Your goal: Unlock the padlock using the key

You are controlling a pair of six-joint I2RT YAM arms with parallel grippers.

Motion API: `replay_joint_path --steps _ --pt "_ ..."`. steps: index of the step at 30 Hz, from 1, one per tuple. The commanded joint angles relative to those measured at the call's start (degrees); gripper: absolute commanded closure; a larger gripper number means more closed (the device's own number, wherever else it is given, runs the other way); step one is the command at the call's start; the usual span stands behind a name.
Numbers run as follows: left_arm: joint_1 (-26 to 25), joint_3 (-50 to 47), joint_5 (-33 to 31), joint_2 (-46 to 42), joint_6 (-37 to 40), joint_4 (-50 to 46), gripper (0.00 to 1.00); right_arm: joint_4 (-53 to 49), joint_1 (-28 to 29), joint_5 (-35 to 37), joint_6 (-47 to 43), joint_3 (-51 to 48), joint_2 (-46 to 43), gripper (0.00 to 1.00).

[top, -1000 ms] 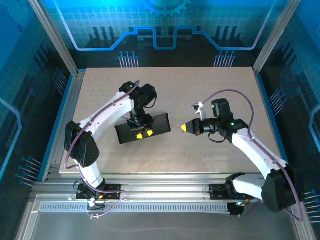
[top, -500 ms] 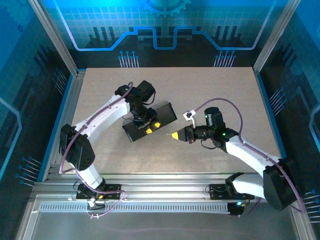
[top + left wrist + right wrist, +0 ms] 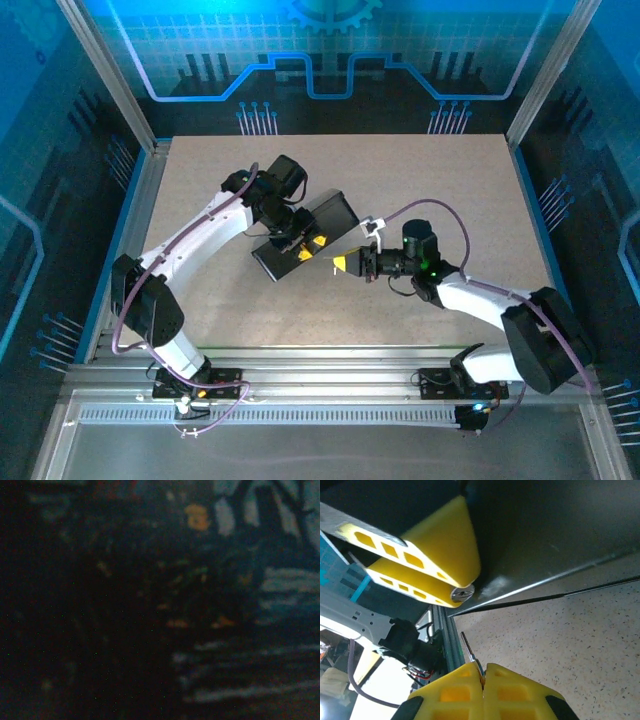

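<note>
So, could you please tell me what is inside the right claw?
The thin grey key pokes out of the shut right claw; its head is covered by the yellow fingers.

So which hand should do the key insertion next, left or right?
Right. The right hand is shut on the key, its tip aimed toward the silvery padlock, which the left hand pinches at the dark box edge.
</note>
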Motion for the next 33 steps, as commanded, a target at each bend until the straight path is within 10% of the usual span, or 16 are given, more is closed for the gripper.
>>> replay_joint_path --steps 1,33 --pt "0.38 0.99 2.20 -2.23 -0.80 4.45 0.98 8.32 0.01 0.62 2.13 0.50 1.78 1.00" --pt "3.30 -10.21 2.88 -9.36 -6.96 16.64 1.00 21.35 0.88 0.81 12.44 3.03 9.70 1.00"
